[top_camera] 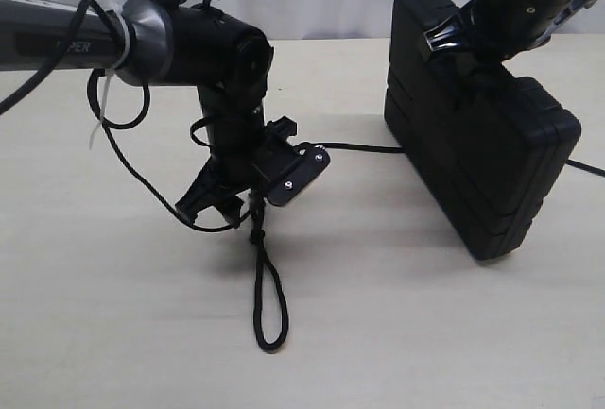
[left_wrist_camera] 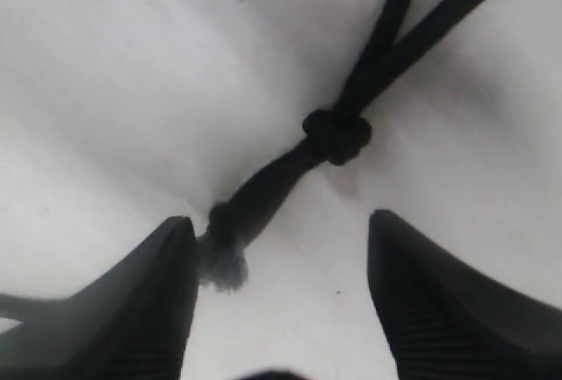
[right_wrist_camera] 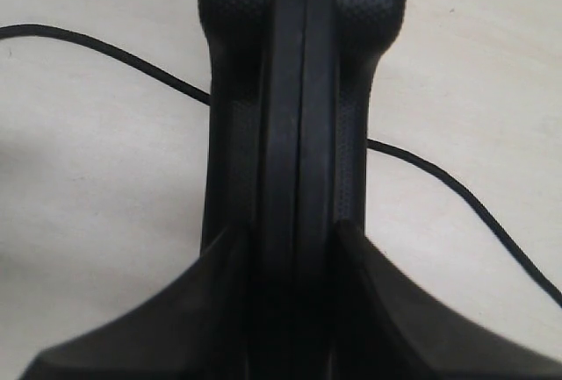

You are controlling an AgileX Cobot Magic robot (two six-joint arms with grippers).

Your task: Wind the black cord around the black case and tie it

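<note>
The black case (top_camera: 482,154) stands on edge at the right of the bench (top_camera: 113,333), its upper edge clenched in the right tool (right_wrist_camera: 294,248). The left tool (left_wrist_camera: 281,248) is released, straddling the knotted black cord (top_camera: 269,296) at centre-left.

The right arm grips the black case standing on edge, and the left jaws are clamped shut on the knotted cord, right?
Not quite. The left jaws stand half open, the cord lying ungripped between them, as the left wrist view shows. The case is gripped on edge.
</note>
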